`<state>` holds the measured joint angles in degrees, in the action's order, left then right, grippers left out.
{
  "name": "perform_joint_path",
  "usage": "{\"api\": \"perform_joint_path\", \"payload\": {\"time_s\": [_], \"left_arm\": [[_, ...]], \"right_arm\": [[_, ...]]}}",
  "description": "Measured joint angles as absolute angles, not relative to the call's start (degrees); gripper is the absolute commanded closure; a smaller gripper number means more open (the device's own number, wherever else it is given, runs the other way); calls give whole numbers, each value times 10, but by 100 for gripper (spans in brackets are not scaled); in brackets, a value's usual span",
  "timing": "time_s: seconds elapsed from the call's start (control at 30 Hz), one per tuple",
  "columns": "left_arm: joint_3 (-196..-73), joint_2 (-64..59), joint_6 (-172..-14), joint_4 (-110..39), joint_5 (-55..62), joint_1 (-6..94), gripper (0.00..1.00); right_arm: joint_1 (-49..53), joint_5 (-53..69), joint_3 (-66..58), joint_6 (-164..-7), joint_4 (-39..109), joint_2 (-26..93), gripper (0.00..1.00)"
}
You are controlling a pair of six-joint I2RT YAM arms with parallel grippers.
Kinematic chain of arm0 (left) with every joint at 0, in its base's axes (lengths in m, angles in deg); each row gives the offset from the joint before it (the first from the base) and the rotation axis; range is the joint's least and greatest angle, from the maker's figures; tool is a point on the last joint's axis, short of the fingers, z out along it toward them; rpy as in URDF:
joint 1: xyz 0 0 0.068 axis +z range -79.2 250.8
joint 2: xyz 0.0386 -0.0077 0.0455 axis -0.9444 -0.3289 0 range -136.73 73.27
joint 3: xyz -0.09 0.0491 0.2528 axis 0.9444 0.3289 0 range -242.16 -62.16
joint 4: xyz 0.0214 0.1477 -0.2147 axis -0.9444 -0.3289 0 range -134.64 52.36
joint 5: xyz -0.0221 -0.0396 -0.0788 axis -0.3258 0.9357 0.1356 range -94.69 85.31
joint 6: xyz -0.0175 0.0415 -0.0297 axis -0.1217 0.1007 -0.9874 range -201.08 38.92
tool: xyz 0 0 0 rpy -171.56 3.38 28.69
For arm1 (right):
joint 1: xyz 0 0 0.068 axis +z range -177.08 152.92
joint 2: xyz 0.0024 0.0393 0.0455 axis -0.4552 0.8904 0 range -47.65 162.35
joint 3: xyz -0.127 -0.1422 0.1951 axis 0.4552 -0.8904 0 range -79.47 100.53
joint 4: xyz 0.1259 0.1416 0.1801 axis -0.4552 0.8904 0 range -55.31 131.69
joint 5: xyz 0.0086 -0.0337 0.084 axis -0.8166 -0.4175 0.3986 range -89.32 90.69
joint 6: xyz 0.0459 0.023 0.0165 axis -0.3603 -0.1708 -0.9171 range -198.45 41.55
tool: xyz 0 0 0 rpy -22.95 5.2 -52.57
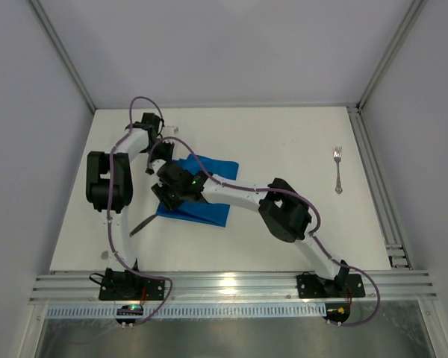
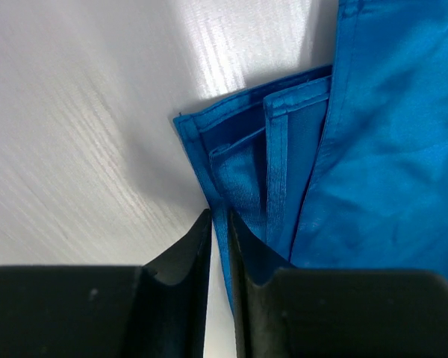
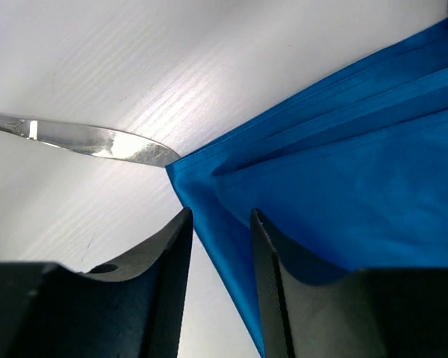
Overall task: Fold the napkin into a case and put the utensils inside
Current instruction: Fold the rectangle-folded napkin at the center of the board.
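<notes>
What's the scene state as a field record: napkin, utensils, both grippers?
napkin: blue, folded in layers, left of centre on the table
knife: lying flat, tip at the napkin's near-left corner
fork: lying flat at far right, well apart from the napkin
left gripper: nearly closed at the napkin's layered edge; grip unclear
right gripper: open, straddling the napkin's edge near a corner
progress: neither utensil is in the napkin

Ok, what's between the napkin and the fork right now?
Top view: the right arm crosses beside the napkin; past its elbow, bare table up to the fork.
</notes>
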<state>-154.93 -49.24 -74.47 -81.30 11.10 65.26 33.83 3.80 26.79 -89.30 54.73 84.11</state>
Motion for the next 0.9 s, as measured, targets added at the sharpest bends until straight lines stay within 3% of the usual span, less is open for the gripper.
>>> {"api": "perform_joint_path", "payload": {"time_s": [0.17,0.33,0.5,0.7,0.9], "left_arm": [[-1560,-492,-733,-827,81,653,71],[-1575,-483,-726,-842,57,653,68],[-1577,-452,-718,-854,47,653,65],[-1573,-403,-714,-874,54,653,63],[-1522,-336,-699,-899,63,653,61]], "right_arm": [[328,39,260,-904,564,767,41],[269,74,177,-952,544,618,41],[134,85,38,-1015,519,512,44],[-5,114,-50,-1060,518,559,51],[-32,160,-49,-1074,495,661,52]]}}
